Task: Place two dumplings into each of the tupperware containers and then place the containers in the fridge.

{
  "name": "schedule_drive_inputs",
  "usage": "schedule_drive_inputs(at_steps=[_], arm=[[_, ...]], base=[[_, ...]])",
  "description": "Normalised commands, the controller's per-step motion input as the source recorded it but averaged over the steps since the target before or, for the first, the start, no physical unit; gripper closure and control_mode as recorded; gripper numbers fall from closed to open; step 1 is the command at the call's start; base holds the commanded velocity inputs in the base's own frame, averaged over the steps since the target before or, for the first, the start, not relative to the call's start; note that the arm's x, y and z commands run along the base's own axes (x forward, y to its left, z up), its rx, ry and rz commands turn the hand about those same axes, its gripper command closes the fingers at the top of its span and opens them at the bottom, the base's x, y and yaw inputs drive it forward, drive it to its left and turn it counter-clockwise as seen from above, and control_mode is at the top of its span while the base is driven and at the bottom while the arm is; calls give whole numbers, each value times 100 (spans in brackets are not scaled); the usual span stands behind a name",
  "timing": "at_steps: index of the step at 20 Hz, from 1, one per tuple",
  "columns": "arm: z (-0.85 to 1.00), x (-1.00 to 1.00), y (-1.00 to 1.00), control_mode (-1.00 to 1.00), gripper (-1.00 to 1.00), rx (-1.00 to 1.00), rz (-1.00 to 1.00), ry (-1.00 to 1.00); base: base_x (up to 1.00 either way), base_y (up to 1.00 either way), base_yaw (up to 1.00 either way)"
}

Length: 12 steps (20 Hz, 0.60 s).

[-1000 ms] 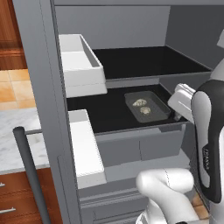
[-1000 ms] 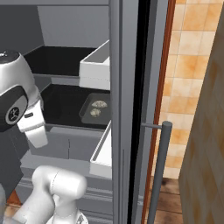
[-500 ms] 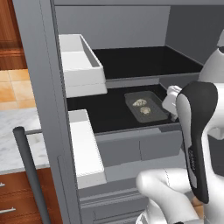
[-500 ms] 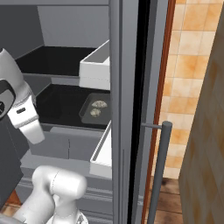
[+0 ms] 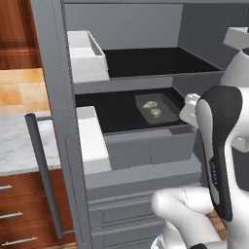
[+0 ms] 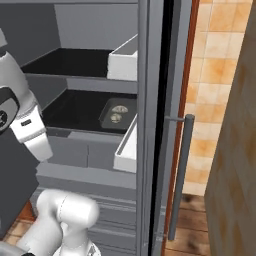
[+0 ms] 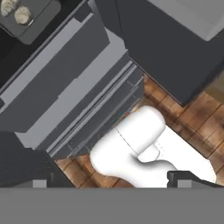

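A see-through grey tupperware container (image 5: 165, 115) lies on the fridge's (image 5: 57, 97) lower black shelf, with two dumplings (image 5: 152, 108) side by side in it. From the right base view the same container (image 6: 107, 120) and dumplings (image 6: 118, 113) sit near the shelf's right end. My gripper (image 7: 112, 180) is open and holds nothing. It points down at the fridge's front drawers and the floor, away from the container (image 7: 37, 26), which lies in the hand view's top left corner with its dumplings (image 7: 21, 15). My forearm (image 5: 216, 146) stands in front of the shelf's right end.
White bins (image 5: 87, 56) (image 5: 91, 141) hang on the open fridge door, with its long dark handle (image 5: 44, 180) beside them. Grey drawers (image 5: 146, 151) sit below the shelf. A marble counter (image 5: 14, 151) lies to the left. Wood floor (image 7: 175, 100) and a tiled wall (image 6: 215, 75) flank the fridge.
My arm has barely moved and is still by the shelf's right end. The container with its dumplings has stayed on the shelf. The gripper has stayed open.
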Motion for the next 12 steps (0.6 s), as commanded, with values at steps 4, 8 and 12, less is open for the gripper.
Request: schedule_drive_inputs(at_steps=[4,8,12], arm=[[0,0,0,100,-100,0,0,0],[0,0,0,100,-100,0,0,0],[0,0,0,100,-100,0,0,0]], base=[[-100,0,20],[-59,2,49],[-10,1,77]])
